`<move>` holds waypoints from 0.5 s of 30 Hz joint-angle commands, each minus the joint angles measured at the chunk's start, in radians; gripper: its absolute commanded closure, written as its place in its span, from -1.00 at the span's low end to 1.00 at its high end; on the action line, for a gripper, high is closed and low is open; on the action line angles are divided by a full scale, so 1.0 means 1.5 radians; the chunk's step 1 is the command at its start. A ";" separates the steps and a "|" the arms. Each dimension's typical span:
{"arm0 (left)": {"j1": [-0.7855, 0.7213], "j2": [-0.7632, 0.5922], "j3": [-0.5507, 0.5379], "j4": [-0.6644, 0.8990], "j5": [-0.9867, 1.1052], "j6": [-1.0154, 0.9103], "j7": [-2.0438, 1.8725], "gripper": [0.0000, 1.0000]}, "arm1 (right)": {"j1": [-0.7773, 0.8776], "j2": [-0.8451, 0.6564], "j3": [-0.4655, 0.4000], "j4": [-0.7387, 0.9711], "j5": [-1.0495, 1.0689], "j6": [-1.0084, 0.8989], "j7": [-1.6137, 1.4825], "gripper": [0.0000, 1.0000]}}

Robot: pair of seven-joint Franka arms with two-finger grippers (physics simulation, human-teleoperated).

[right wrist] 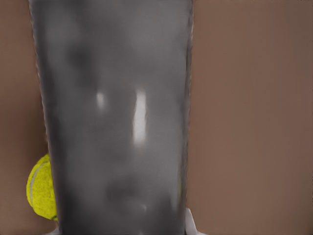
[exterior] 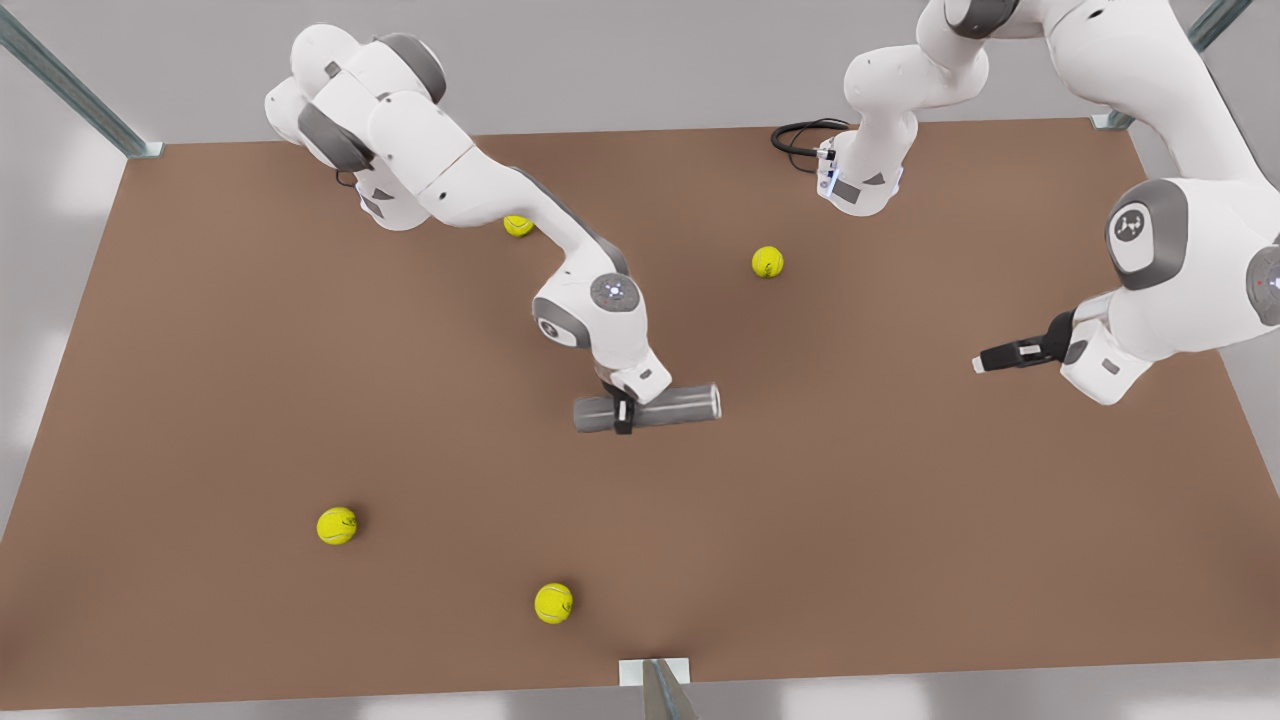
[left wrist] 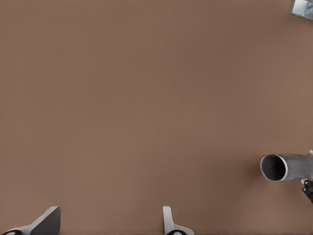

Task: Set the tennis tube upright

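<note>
The tennis tube (exterior: 660, 406) is a grey cylinder held level in the air above the middle of the brown table (exterior: 200, 350). Its lighter-rimmed end points to the front view's right. My right gripper (exterior: 623, 414) comes down from the arm on the front view's left and is shut on the tube near its darker end. In the right wrist view the tube (right wrist: 117, 122) runs close between the fingers. My left gripper (exterior: 985, 362) hangs open at the front view's right, well apart from the tube. In its wrist view my left gripper (left wrist: 107, 223) faces the tube's open end (left wrist: 274, 167).
Several yellow tennis balls lie scattered: one (exterior: 767, 262) behind the tube, one (exterior: 517, 225) under the right arm, two (exterior: 337, 525) (exterior: 553, 603) toward the near edge. A ball (right wrist: 41, 188) peeks out beside the tube. A black cable (exterior: 800, 135) lies at the far edge.
</note>
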 commanded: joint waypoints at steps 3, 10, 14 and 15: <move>0.000 0.002 0.000 -0.001 -0.014 0.000 0.002 -0.99 | 0.003 0.047 -0.010 0.058 -0.002 -0.001 -0.004 -0.48; -0.001 0.003 -0.005 -0.002 -0.014 0.003 0.004 -0.99 | 0.058 0.134 -0.063 0.164 -0.008 -0.008 -0.003 -0.48; -0.001 0.003 -0.005 -0.002 -0.014 0.003 0.004 -0.99 | 0.074 0.150 -0.087 0.184 -0.003 -0.011 0.003 -0.74; -0.001 0.003 -0.005 -0.002 -0.014 0.003 0.004 -0.99 | 0.074 0.150 -0.088 0.184 -0.002 -0.011 0.008 -1.00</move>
